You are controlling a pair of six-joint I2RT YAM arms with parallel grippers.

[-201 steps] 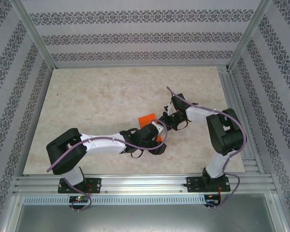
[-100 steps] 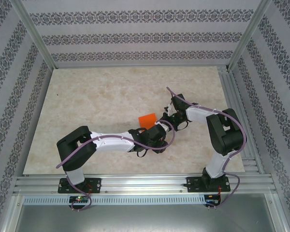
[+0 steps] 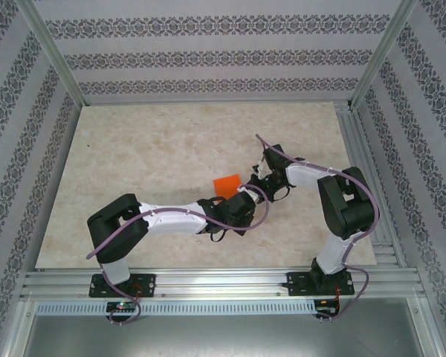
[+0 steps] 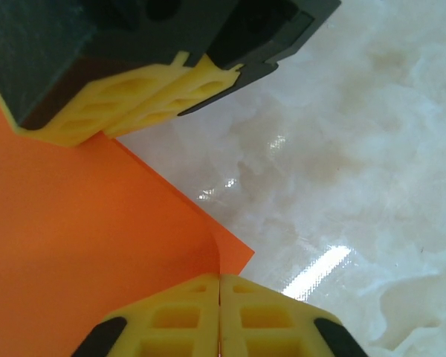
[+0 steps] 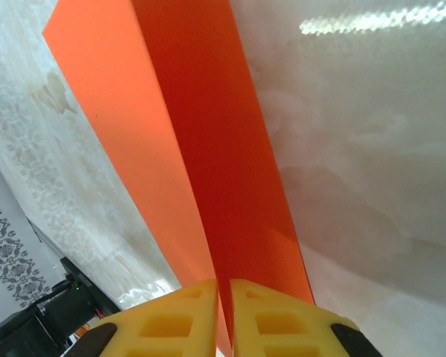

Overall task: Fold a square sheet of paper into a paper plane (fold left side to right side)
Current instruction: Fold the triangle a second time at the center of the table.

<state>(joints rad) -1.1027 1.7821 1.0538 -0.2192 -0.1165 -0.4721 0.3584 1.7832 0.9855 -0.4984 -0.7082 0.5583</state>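
Left pincer [image 4: 220, 281] newly tight on paper [image 4: 82, 245]

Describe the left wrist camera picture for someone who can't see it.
Orange paper fills the left half over a pale marbled table, its near corner pinched between the shut yellow fingertips of the left gripper at the bottom edge. At the top, the right gripper, yellow pads on black, meets the paper's far edge.

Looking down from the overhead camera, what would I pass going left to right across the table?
left arm's black shoulder → orange paper → right arm's black elbow
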